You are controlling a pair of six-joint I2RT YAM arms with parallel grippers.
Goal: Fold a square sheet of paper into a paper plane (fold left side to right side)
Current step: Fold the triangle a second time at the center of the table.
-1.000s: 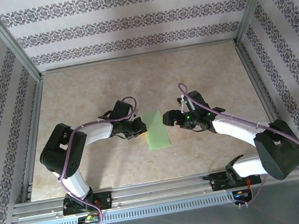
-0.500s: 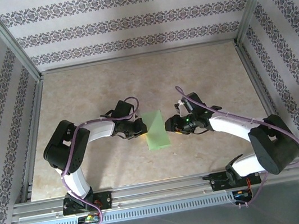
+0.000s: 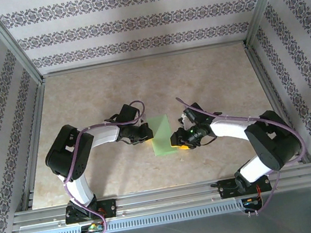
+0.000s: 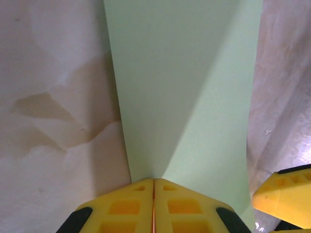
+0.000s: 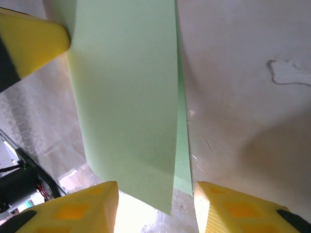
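1. The square sheet of paper (image 3: pixel 161 135), doubled over into a narrow strip, sits mid-tabletop (image 3: pixel 138 83).
2. The left gripper (image 4: pixel 153 182) is clenched on the sheet's 9 o'clock edge.
3. The right gripper (image 5: pixel 155 189) stands at its 4 o'clock corner, jaws apart around that corner.

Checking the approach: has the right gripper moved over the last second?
Yes. In the top view the right gripper has slid toward the near rail, now beside the near right corner of the green sheet.
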